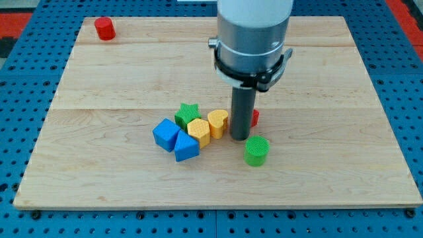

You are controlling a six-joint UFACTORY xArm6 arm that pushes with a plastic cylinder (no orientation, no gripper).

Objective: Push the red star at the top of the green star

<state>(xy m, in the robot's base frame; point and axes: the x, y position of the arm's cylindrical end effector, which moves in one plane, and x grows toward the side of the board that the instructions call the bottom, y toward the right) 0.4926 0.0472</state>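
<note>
Blue perforated panel surrounds a light wooden board [119, 73], which fills most of the view. Above the board hangs the arm's grey cylindrical housing [253, 33] with a black clamp ring, and from it the dark rod descends to the surface. No pincer is fitted (the rod has nothing to open or close). My tip [240, 138] rests just right of the yellow heart-shaped block [218, 122], with the green cylinder [256, 151] just below it toward the view's right. A small red part, the red star [255, 118], shows at the rod's right edge; most of it is hidden. Left of the tip, the cluster comprises a blue block [166, 133], a blue triangular block [186, 147], a yellow hexagonal block [198, 131] and the green star [187, 114]. A red cylinder [104, 28] stands well apart at the view's top left.
</note>
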